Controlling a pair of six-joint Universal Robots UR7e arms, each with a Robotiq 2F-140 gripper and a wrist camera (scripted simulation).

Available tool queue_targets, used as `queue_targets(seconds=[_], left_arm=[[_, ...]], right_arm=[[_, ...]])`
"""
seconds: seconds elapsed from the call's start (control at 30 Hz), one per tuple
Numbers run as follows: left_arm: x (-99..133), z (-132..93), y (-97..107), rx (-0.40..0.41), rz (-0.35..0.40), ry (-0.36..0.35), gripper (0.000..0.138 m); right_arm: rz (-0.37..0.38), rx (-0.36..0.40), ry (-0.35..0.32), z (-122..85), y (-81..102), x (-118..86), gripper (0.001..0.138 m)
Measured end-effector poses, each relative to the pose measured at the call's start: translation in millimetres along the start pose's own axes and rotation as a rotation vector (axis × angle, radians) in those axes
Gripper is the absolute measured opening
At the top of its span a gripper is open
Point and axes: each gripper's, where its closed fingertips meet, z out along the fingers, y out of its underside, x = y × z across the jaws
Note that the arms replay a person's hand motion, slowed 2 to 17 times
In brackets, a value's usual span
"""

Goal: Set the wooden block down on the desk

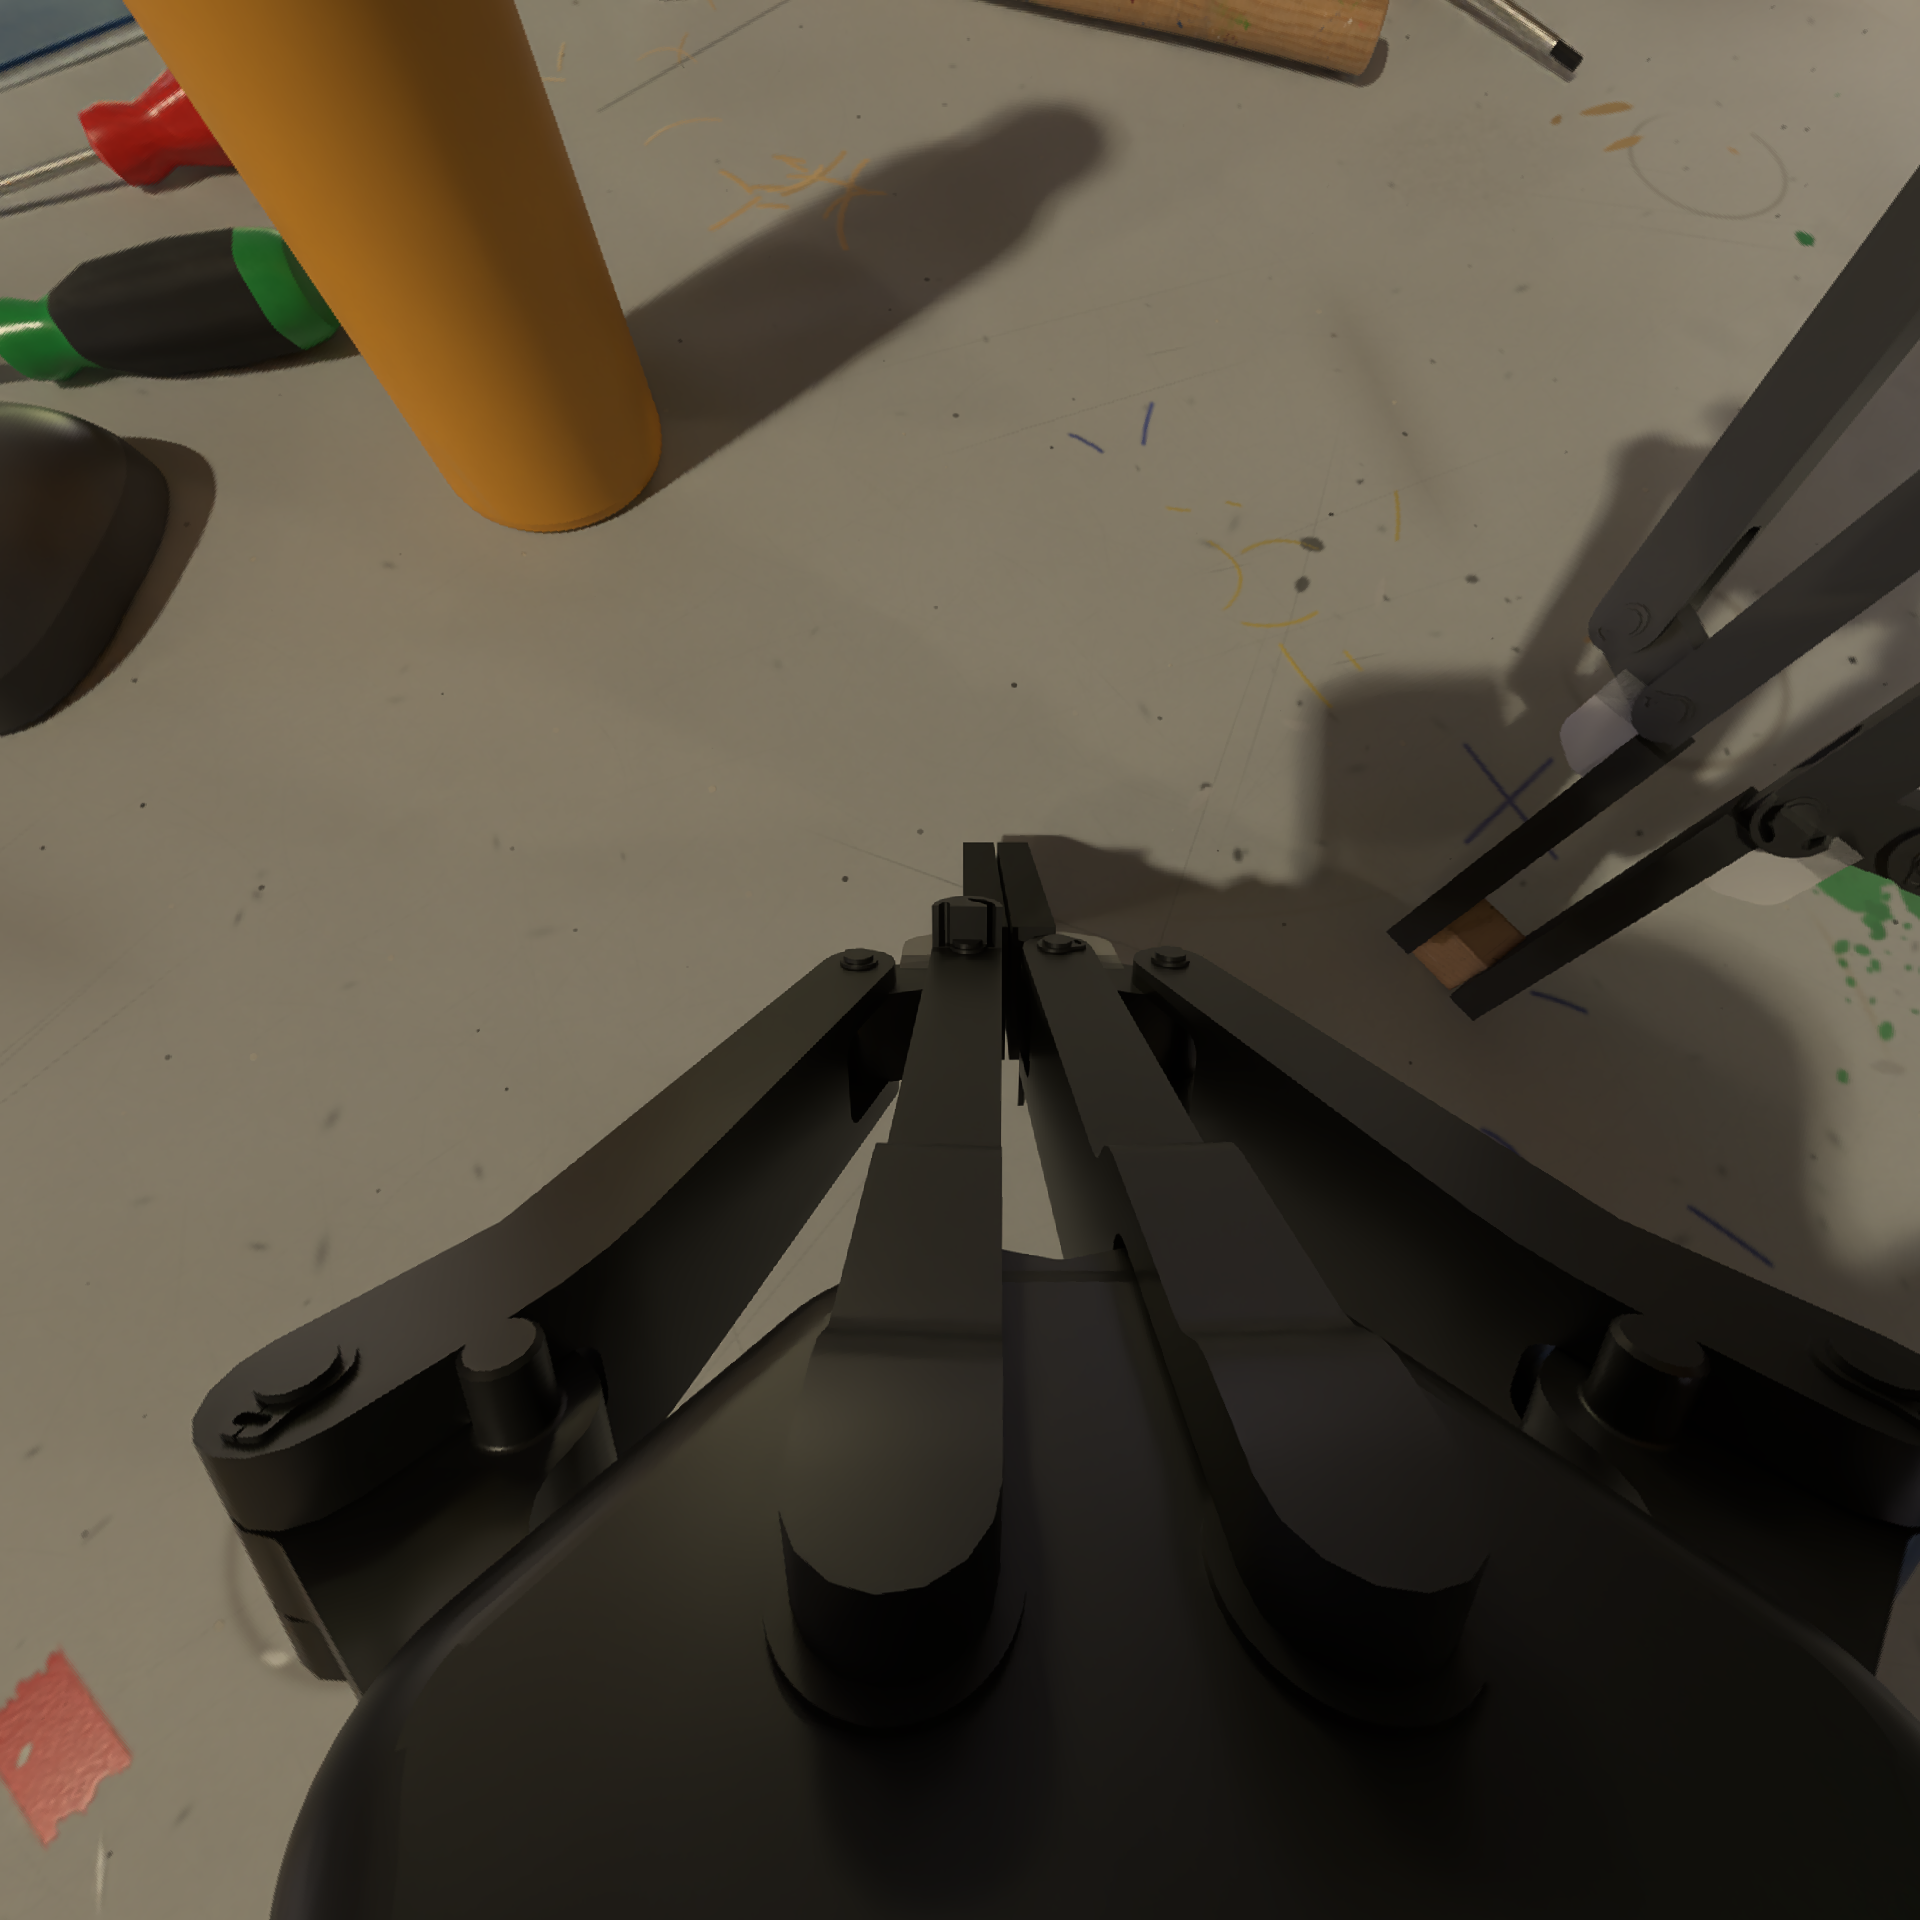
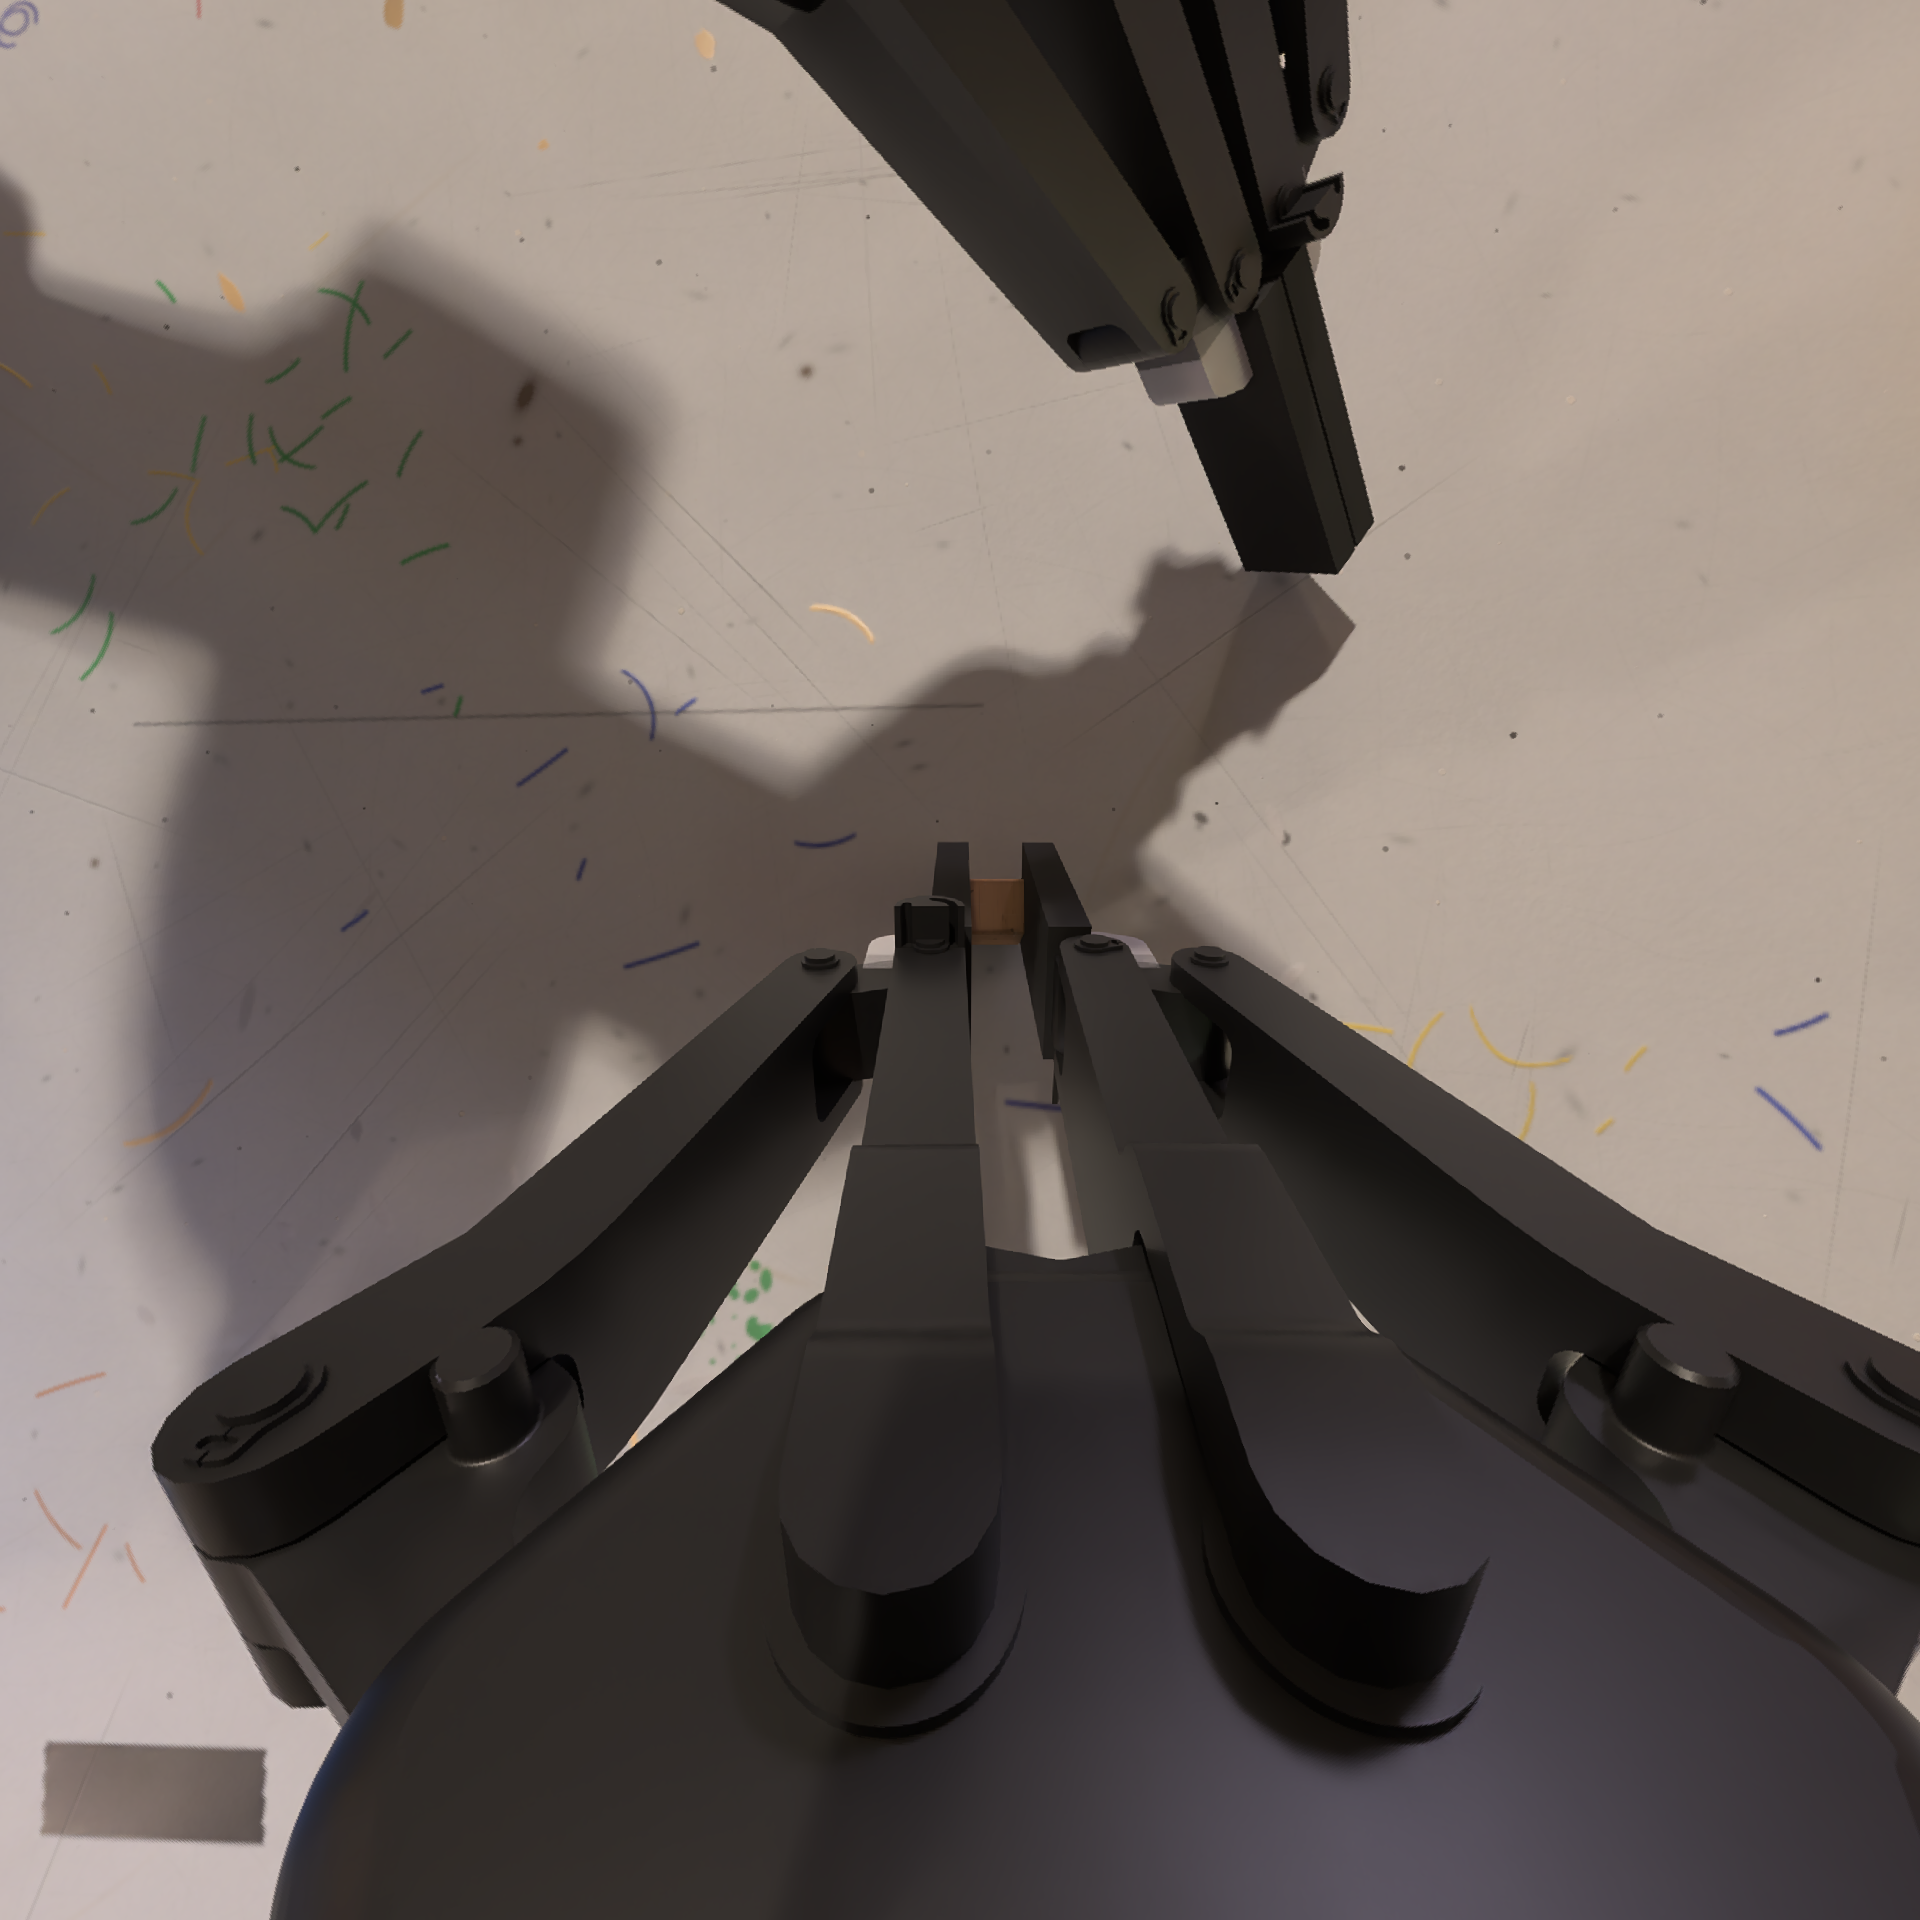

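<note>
My right gripper is shut on a small wooden block, clamped between its two fingertips just above the grey desk. In the left wrist view the right gripper comes in from the right with the wooden block between its tips, close over the desk. My left gripper is shut and empty, its fingers pressed together, to the left of the block. It also shows in the right wrist view at the upper right, above the desk.
An orange cylinder stands at upper left. Beside it lie a red-handled tool, a green and black screwdriver handle and a dark rounded object. A wooden piece lies at the top edge. A grey patch marks the desk.
</note>
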Motion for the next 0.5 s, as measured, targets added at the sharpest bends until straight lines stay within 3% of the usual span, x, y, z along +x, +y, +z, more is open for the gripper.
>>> queue_targets(seconds=[0.5], left_arm=[[-9.0,-2.7,2.8,0.01,-0.025,-0.005,0.001]], right_arm=[[0.005,-0.001,-0.004,-0.1,-0.1,0.7,0.014]])
